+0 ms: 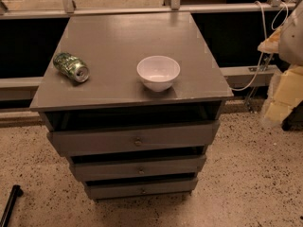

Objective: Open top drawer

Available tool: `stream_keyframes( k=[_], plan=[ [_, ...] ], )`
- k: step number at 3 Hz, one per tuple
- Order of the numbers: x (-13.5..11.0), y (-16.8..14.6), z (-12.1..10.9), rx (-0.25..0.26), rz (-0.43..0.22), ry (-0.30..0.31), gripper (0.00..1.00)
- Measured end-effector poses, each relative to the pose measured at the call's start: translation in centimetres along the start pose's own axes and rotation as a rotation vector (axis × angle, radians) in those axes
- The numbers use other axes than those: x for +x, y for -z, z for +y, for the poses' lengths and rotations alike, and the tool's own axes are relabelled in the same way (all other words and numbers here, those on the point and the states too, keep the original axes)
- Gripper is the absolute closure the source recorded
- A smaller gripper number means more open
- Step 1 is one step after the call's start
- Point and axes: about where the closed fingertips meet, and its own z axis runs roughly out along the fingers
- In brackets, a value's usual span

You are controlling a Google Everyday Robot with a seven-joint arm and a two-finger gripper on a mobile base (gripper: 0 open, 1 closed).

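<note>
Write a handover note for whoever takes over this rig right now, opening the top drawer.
End effector: open, at the right edge of view; nothing touches the knob.
Top drawer: dark gap under the cabinet top, so it looks partly pulled out.
On top: green can on its side at left, white bowl upright.
Left: check it is open enough; if not, pull the knob.
</note>
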Motion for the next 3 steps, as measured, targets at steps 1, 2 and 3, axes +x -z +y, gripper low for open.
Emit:
stream_keyframes(
  k=[1, 2, 3],
  plan=[
    [0.0, 0.0, 0.0, 0.0, 0.0, 0.0, 0.0],
    [0.1, -2.3, 1.8, 0.031, -0.078, 0.021, 0.0],
    [0.0, -5.2, 4.2, 0.045, -0.213, 0.043, 0.0]
  ],
)
